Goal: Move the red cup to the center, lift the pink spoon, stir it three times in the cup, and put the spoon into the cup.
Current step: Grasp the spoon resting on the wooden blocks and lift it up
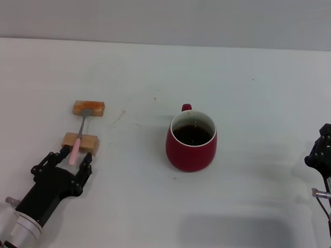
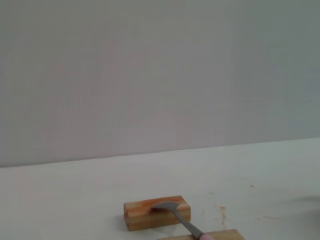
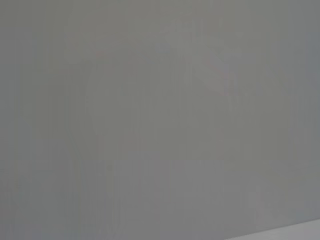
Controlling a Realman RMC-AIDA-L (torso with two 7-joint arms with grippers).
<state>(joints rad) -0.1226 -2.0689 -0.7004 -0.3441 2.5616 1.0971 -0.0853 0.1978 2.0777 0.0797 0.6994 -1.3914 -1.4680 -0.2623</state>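
Straddling the small pale-pink-handled metal spoon (image 1: 78, 139) with spread, empty fingers, left gripper (image 1: 71, 159) should close squarely on the handle end overhanging near tan wooden block (image 1: 80, 141), bowl on far block (image 1: 89, 108), glossy dark-red round mug (image 1: 191, 141) already centre, right gripper (image 1: 321, 150) parked, state untellable.

I see two small wooden blocks on the white worktop (image 1: 248, 103), on its left side. The far block (image 1: 89, 108) is more orange, the near block (image 1: 80, 141) is paler. They lie apart, one behind the other. Behind the worktop stands a plain grey wall (image 1: 165, 18).
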